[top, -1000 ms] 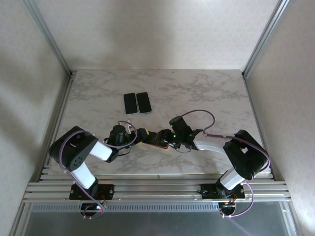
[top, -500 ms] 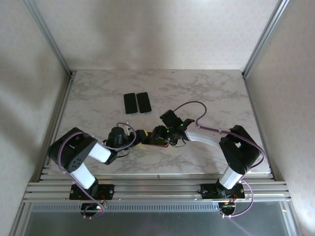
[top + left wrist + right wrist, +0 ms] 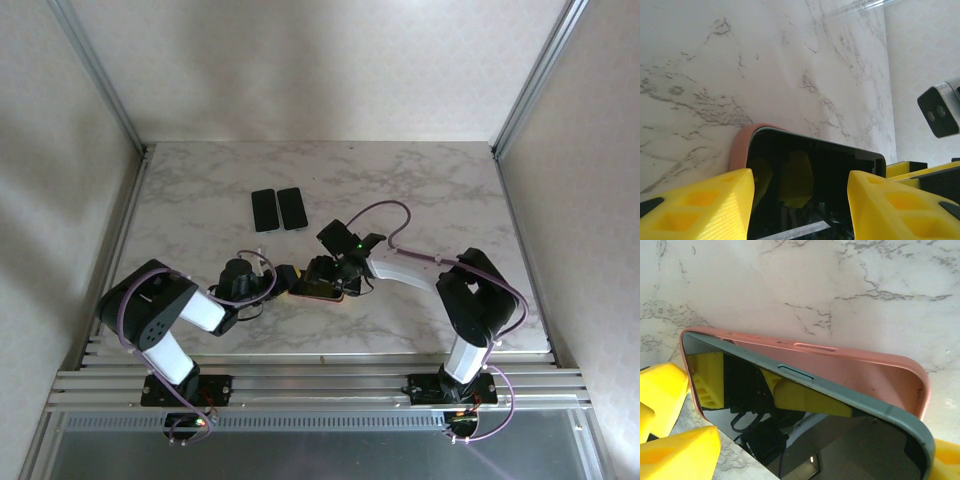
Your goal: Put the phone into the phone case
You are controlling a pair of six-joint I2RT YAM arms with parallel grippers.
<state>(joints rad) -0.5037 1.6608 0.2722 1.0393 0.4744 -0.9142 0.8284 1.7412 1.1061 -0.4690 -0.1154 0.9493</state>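
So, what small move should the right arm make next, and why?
Probably press the raised long edge of the phone down with the right gripper. That edge stands above the pink phone case wall, whose inner face shows, so the phone looks tilted, not seated. The left gripper grips the case end.

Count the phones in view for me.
3. Two dark phones lie side by side, far middle; the third phone sits partly in the pink case between left gripper and right gripper. More may be hidden.
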